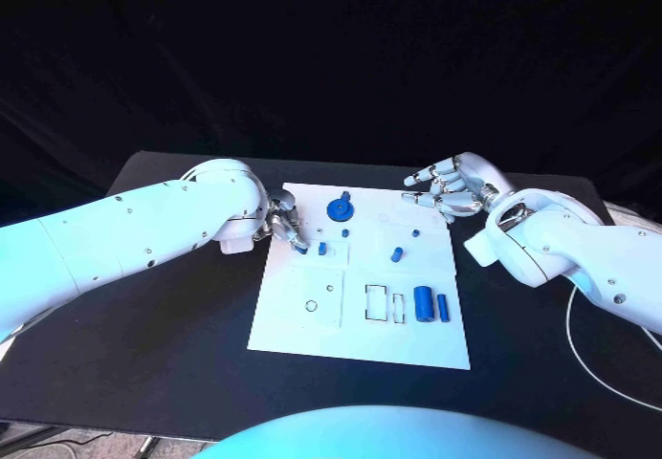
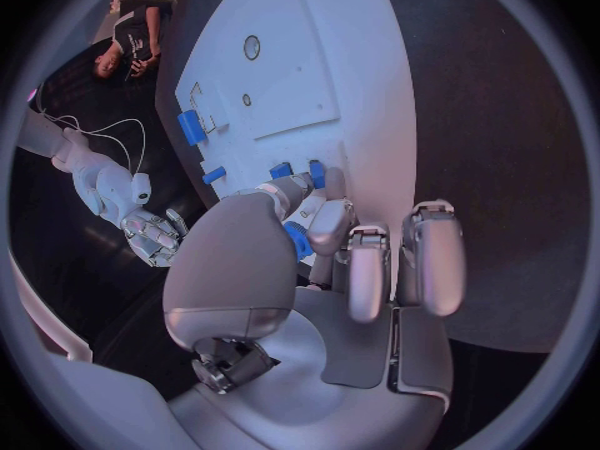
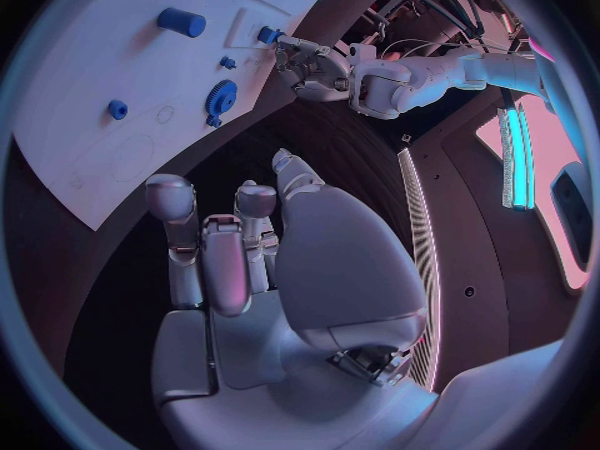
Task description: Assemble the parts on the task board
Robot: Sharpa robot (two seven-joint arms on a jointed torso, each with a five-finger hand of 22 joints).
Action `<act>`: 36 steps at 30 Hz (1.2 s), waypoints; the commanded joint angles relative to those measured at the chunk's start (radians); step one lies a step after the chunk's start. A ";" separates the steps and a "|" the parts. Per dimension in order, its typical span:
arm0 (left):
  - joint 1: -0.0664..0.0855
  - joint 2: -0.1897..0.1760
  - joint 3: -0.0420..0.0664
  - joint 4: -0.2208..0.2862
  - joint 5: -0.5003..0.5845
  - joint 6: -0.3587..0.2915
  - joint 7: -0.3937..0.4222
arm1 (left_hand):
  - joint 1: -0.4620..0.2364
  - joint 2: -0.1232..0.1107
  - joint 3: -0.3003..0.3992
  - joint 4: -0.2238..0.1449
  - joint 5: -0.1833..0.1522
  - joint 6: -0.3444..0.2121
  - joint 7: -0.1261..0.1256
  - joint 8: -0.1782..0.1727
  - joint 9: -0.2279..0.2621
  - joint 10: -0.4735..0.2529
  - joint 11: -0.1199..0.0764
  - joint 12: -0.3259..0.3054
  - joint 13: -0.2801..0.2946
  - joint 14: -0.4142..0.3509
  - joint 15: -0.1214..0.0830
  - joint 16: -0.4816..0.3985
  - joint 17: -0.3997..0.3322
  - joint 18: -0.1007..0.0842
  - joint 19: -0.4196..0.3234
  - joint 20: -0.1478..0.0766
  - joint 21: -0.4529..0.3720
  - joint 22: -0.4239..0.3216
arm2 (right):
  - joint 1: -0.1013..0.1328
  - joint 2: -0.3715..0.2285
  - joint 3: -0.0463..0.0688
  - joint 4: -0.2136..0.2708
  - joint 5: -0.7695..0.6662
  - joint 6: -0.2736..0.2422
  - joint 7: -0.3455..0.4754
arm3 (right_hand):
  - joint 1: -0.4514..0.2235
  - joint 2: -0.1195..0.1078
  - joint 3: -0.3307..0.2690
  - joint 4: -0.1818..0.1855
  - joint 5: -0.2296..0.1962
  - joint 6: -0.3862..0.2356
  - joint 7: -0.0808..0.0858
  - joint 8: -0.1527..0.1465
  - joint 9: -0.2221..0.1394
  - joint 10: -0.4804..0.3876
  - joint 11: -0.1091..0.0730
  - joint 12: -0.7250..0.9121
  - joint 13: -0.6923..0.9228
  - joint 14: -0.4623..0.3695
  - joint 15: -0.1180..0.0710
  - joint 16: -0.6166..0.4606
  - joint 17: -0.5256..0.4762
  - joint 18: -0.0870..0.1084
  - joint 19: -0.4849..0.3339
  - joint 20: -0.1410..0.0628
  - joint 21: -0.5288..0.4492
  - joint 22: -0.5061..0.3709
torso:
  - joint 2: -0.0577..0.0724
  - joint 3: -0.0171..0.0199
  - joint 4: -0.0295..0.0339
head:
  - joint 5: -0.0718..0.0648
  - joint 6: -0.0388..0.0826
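Left hand (image 1: 283,228) reaches down with fingers bunched; right hand (image 1: 452,189) hovers, fingers loosely spread.

My left hand (image 1: 283,225) and right hand (image 1: 452,188): silver, smooth, satin-metallic look w/ glossy white plastic arm shells. Task board (image 1: 311,325): matt white, flat sheet. Parts (image 1: 424,305): smooth blue plastic. Bench (image 1: 165,325): matt black.

Task board (image 1: 318,325) mid-table (image 1: 165,382); gear (image 1: 340,207) at its far edge; two cylinders (image 1: 431,306) near right.
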 commanded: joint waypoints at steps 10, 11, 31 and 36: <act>-0.005 0.027 -0.004 -0.015 0.046 0.034 -0.031 | -0.043 0.000 0.124 -0.110 0.009 0.034 -0.014 0.006 0.000 0.022 -0.006 0.018 0.017 0.105 -0.002 0.003 0.263 0.000 0.027 -0.001 0.012 0.134 | -0.001 0.001 0.000 0.001 -0.004 0.014 0.008 | -0.006 0.006 -0.001 0.006 0.008 -0.006 0.000 -0.001 0.002 -0.004 -0.002 -0.004 -0.004 0.040 -0.005 -0.006 -0.002 0.009 -0.001 0.000 -0.006 -0.003 | 0.000 0.0004 -0.0008 | 0.000 -0.006; -0.005 0.028 -0.005 -0.016 0.048 0.037 -0.034 | -0.052 -0.001 0.118 -0.106 0.009 0.039 -0.017 0.008 0.000 0.025 -0.008 0.023 0.022 0.105 -0.003 0.003 0.263 -0.001 0.029 -0.001 0.015 0.138 | -0.001 0.001 0.000 0.001 -0.004 0.014 0.008 | -0.006 0.006 -0.001 0.006 0.008 -0.006 0.000 -0.001 0.002 -0.004 -0.002 -0.004 -0.004 0.040 -0.005 -0.006 -0.002 0.009 -0.001 0.000 -0.006 -0.003 | 0.000 0.0003 -0.0007 | -0.001 -0.006; -0.005 0.041 -0.005 -0.023 0.049 0.038 -0.088 | -0.134 0.001 0.028 -0.062 0.007 0.078 -0.035 0.004 -0.007 0.041 -0.023 0.042 0.049 0.105 -0.015 0.003 0.263 -0.006 0.038 -0.013 0.028 0.154 | -0.001 0.004 0.000 0.000 -0.002 0.015 0.009 | -0.006 0.006 -0.001 0.006 0.010 -0.006 0.000 -0.001 0.002 -0.005 -0.002 -0.006 -0.006 0.039 -0.005 -0.007 -0.004 0.009 -0.002 0.000 -0.008 -0.005 | 0.000 0.0001 -0.0005 | -0.005 -0.010; -0.005 0.043 -0.005 -0.023 0.049 0.033 -0.092 | -0.145 0.004 0.016 -0.054 0.007 0.082 -0.036 0.003 -0.009 0.044 -0.023 0.045 0.053 0.105 -0.015 0.003 0.263 -0.007 0.040 -0.014 0.031 0.158 | -0.001 0.004 0.000 -0.001 -0.002 0.015 0.010 | -0.006 0.006 -0.001 0.006 0.010 -0.006 0.000 -0.001 0.002 -0.005 -0.002 -0.006 -0.006 0.039 -0.005 -0.007 -0.004 0.009 -0.002 0.000 -0.008 -0.005 | 0.001 0.0003 -0.0008 | -0.006 -0.012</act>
